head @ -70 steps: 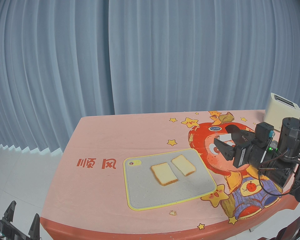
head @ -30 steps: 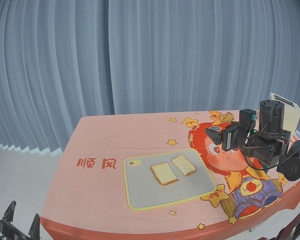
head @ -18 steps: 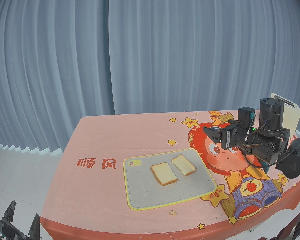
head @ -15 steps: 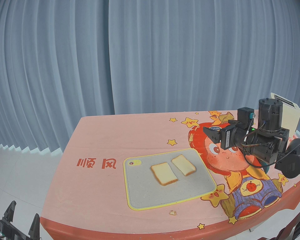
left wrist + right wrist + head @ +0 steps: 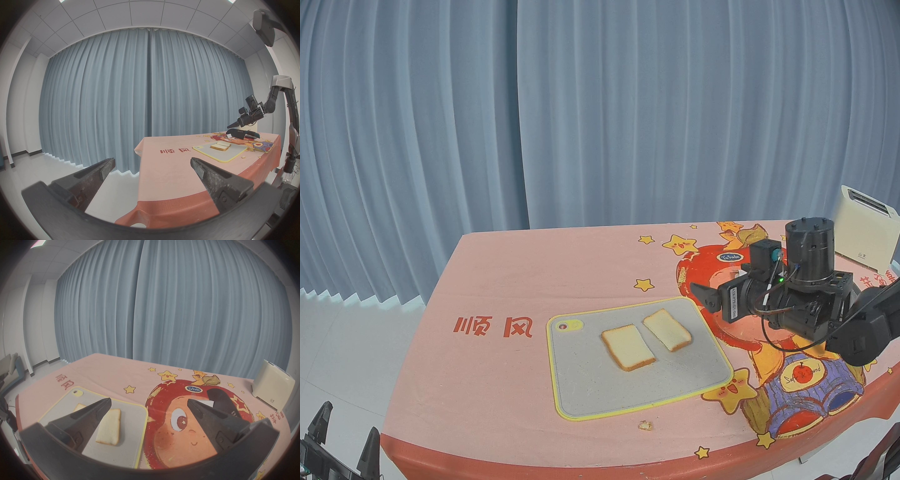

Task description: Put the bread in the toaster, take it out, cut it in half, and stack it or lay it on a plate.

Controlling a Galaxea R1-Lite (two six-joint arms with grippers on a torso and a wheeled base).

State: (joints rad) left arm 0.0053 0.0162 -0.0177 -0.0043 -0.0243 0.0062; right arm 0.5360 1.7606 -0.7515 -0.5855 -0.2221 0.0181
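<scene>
Bread halves (image 5: pixel 628 347) lie cut on the cutting board (image 5: pixel 675 375) as the right gripper (image 5: pixel 703 295) (fingers apart, empty) swings in from the table's right edge, probably to lift one.

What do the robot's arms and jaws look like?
The right arm is black, with a drum-shaped joint, loose black cables, a white label strip and a small green light. Its two jaws are dark wedges tapering to points; the left arm has matching ones.
</scene>
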